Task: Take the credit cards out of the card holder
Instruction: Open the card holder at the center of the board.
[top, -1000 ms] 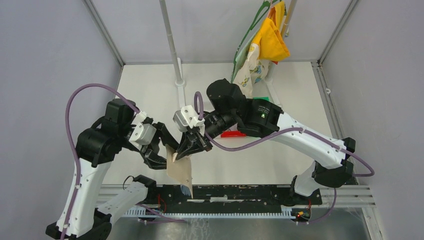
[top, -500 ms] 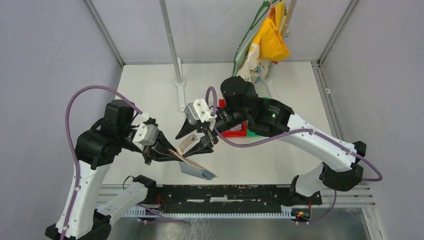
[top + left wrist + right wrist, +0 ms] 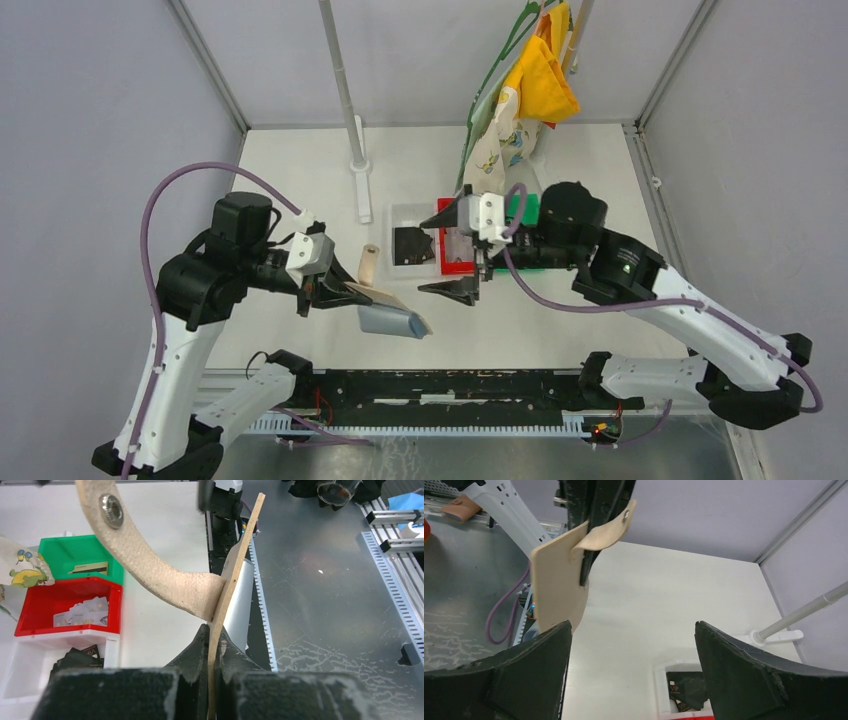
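Note:
The tan card holder [image 3: 392, 318] hangs above the table's near edge, its blue-grey panel facing up and its strap tab [image 3: 369, 263] sticking up. My left gripper [image 3: 343, 292] is shut on the holder's tan edge [image 3: 235, 580]; the jaws [image 3: 215, 636] pinch it tight. My right gripper [image 3: 425, 255] stands wide open, apart from the holder, over the bins. In the right wrist view the card holder [image 3: 558, 587] hangs ahead of the spread gripper [image 3: 633, 625]. Pale credit cards [image 3: 82, 612] lie in the red bin. Whether a card sits inside the holder is hidden.
Three bins stand mid-table: a white one [image 3: 398, 212] with black cards [image 3: 686, 687], a red one [image 3: 458, 267], a green one [image 3: 524, 206] holding a tan card [image 3: 89, 568]. A white post [image 3: 352, 120] and hanging cloths [image 3: 520, 90] are behind.
My right gripper let go of the card holder, opened wide and drew back to the right over the bins. My left gripper shut on the holder, which swung from hanging down to lying flatter.

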